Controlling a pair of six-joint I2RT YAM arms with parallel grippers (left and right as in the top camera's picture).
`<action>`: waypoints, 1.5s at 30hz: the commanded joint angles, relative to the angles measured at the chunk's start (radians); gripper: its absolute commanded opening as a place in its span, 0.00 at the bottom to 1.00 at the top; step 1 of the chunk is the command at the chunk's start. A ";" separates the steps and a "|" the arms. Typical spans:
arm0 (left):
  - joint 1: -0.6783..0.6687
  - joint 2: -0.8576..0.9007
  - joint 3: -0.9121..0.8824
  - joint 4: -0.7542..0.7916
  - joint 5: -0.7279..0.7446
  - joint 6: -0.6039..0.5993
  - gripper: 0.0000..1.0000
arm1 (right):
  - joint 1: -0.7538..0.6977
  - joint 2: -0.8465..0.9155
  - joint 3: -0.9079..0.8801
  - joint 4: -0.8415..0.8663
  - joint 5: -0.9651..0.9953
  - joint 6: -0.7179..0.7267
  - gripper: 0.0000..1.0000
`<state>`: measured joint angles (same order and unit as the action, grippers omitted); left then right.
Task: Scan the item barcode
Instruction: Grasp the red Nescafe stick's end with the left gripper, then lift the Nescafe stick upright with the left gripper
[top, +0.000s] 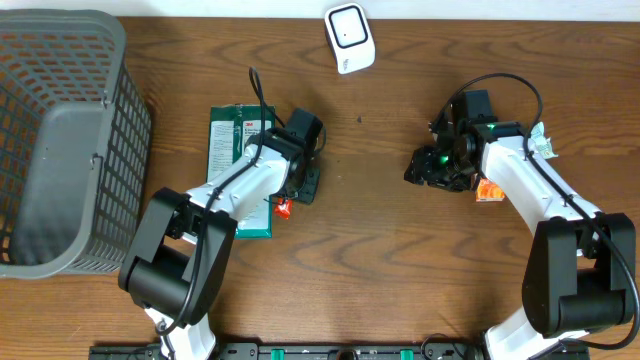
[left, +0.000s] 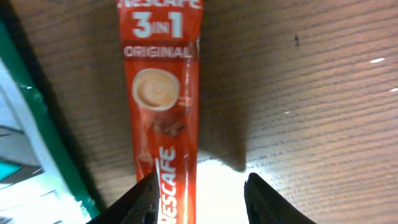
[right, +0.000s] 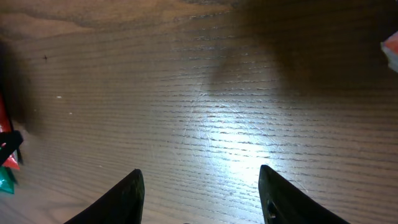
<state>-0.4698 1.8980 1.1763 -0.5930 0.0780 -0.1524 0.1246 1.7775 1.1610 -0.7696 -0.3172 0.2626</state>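
Observation:
A red Nescafé 3-in-1 sachet (left: 163, 93) lies lengthwise on the wooden table, running up from between the jaws of my left gripper (left: 200, 180). The left finger (left: 144, 199) is against the sachet's edge, and a gap of bare table separates the sachet from the right finger (left: 264, 202), so the jaws stand open around it. From overhead only the sachet's red end (top: 282, 208) shows beside my left gripper (top: 306, 186). A white scanner (top: 348, 38) stands at the table's far edge. My right gripper (top: 428, 168) (right: 200, 171) hovers open over bare wood, holding nothing.
A green box (top: 232, 150) lies partly under my left arm. A grey mesh basket (top: 60, 140) fills the left side. An orange packet (top: 488, 190) and a small wrapped packet (top: 540, 142) lie beside my right arm.

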 joint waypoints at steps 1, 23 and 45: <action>0.001 -0.014 -0.048 0.028 -0.012 0.002 0.45 | -0.005 -0.008 -0.006 -0.002 0.003 -0.017 0.55; 0.004 -0.097 -0.007 -0.012 -0.005 -0.062 0.07 | -0.008 -0.008 -0.006 -0.014 0.005 -0.055 0.54; 0.207 -0.243 0.019 -0.122 0.567 -0.023 0.17 | -0.079 -0.008 -0.006 -0.026 -0.005 -0.055 0.61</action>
<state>-0.2485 1.6547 1.1816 -0.6903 0.7315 -0.2096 0.0601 1.7775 1.1610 -0.7929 -0.3180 0.2234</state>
